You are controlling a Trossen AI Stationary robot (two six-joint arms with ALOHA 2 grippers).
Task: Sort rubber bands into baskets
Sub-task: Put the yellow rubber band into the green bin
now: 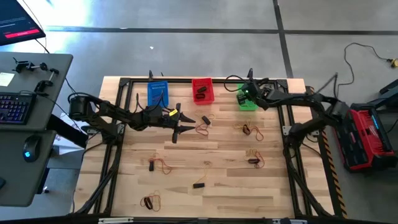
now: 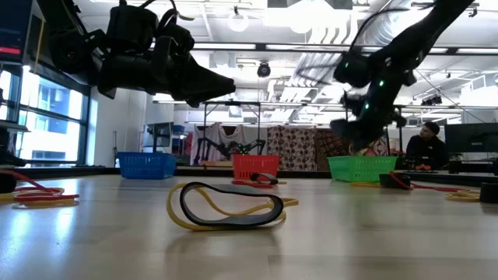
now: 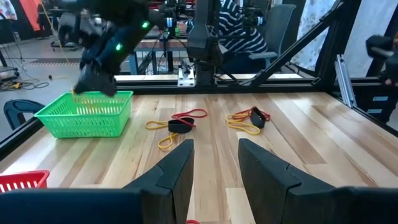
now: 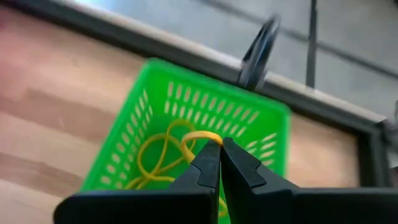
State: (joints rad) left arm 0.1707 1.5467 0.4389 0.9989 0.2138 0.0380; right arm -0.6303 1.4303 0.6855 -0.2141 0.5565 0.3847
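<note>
Currently: drop step. Right tool point(image 4: 219, 152), clenched on a yellow band point(image 4: 193, 138), hangs over the green basket point(image 4: 249, 118) at the surface's far edge; next, release it inside. Left tool point(image 3: 214, 165), released and empty, waits mid-surface. Loose bands point(image 1: 250, 129): thin loops, red, yellow, black, scattered across the surface.
</note>
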